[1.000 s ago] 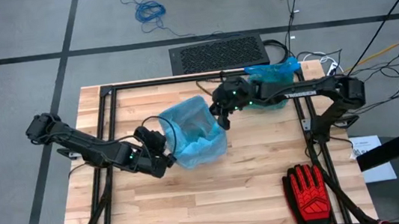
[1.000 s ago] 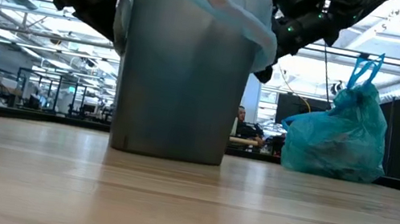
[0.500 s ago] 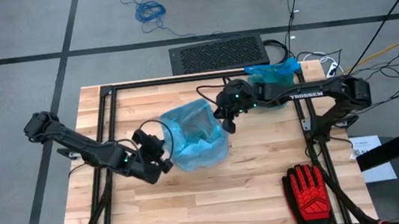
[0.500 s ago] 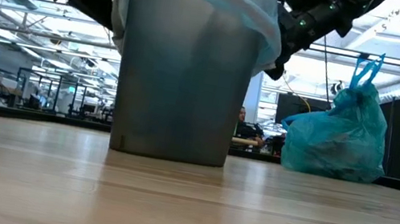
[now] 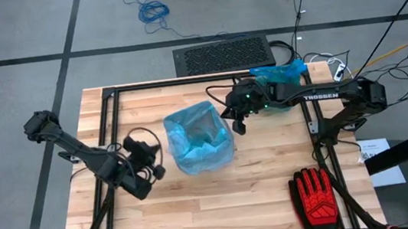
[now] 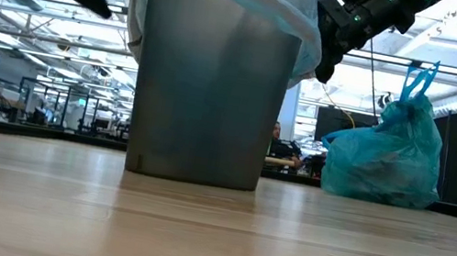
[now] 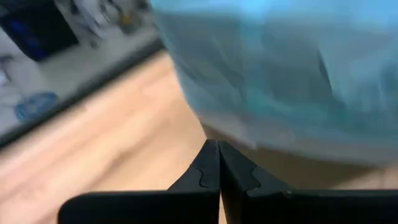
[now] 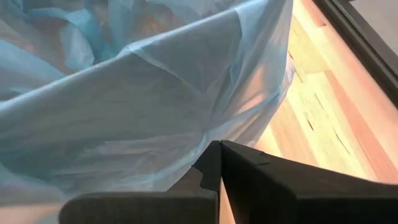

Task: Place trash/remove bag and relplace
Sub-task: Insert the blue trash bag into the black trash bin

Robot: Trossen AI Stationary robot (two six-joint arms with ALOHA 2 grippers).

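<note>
A gray bin (image 6: 207, 87) stands upright in the middle of the wooden worktop (image 5: 266, 184), and it is the thing to find everything else by. A thin blue bag (image 5: 199, 137) lines the bin, and its edge is folded down over the bin's rim all the way around. The left tool (image 5: 156, 168) is just beside the bin on its left side, a little apart from the blue bag, with its two fingers pressed tight together and nothing between them. The right tool (image 5: 239, 126) is just beside the bin's right rim, very near the bag, and its fingers are pressed together too, holding nothing. A full blue bag tied at the top (image 6: 387, 155) sits behind the bin toward the right, at the far edge of the worktop. A red-and-black glove (image 5: 319, 196) lies well apart from the bin, near the front right corner. No loose trash scraps can be seen on the worktop.
</note>
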